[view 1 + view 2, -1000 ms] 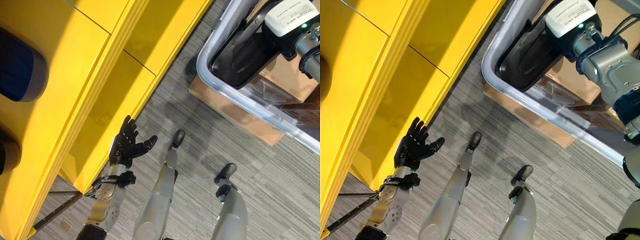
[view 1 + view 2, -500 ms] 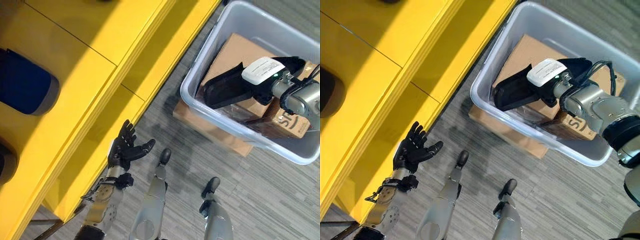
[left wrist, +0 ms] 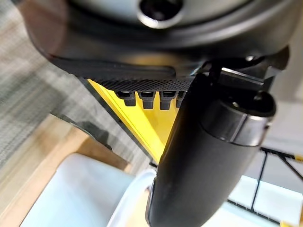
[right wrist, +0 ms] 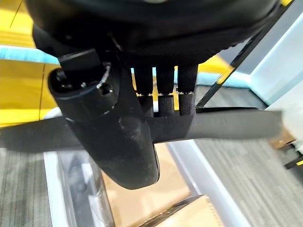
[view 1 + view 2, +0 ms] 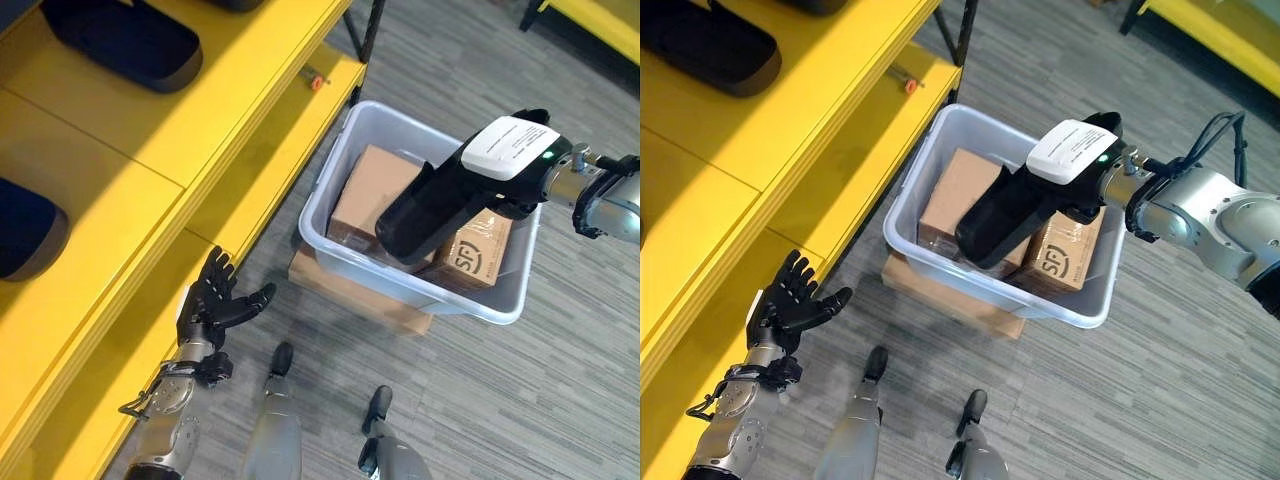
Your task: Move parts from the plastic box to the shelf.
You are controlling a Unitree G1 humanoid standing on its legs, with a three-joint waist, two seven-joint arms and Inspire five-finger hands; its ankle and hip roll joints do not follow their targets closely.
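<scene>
Over the box (image 5: 902, 205): right hand (image 5: 1095, 178) gripping a black part (image 5: 1005, 215).
Part hangs tilted above the cartons (image 5: 958, 192) inside box, fingers (image 4: 166, 90) curled round it. Left hand (image 5: 212, 305) spread wide, holding nothing, just beside yellow shelf (image 5: 200, 120). More dark parts (image 5: 125, 40) lie on shelf.

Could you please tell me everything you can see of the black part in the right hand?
The black part is a long, flat, matte dark piece with rounded ends, seemingly plastic or rubber. The right hand grips its middle, fingers curled round it. It slants down, its lower end above the cardboard boxes in the plastic box.
</scene>
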